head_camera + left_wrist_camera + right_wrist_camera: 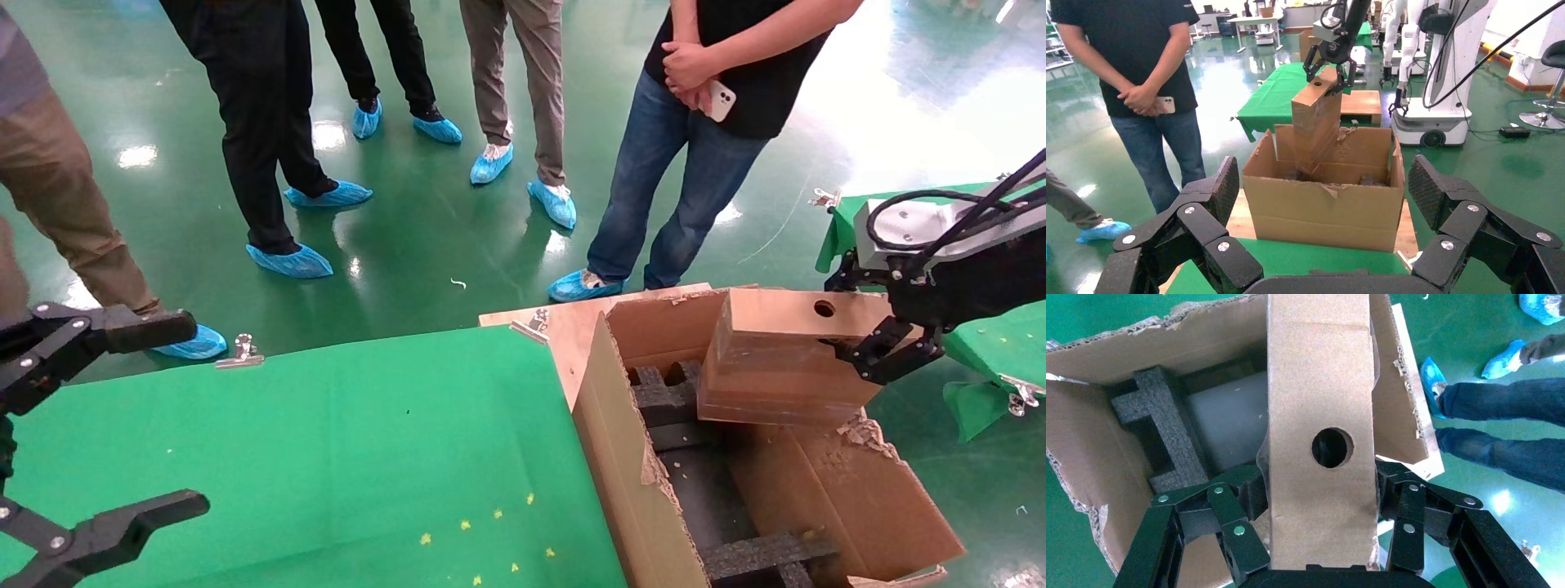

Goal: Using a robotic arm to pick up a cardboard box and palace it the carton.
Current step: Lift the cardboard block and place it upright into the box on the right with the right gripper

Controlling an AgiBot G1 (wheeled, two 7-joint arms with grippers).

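My right gripper [887,351] is shut on the small brown cardboard box [784,359], which has a round finger hole. It holds the box tilted, its lower end dipped inside the large carton [625,457]. The right wrist view shows the box [1318,386] between the fingers [1236,514], above the carton's black foam inserts [1159,435]. The left wrist view shows the box [1315,122] standing up out of the carton [1324,202] under the right gripper [1329,58]. My left gripper [90,433] is open and empty at the near left, over the green table.
The green table [327,457] lies left of the carton. Several people in blue shoe covers [290,261] stand on the green floor beyond it. A second green-covered table [997,335] is at the right. Metal clips [241,351] hold the cloth edge.
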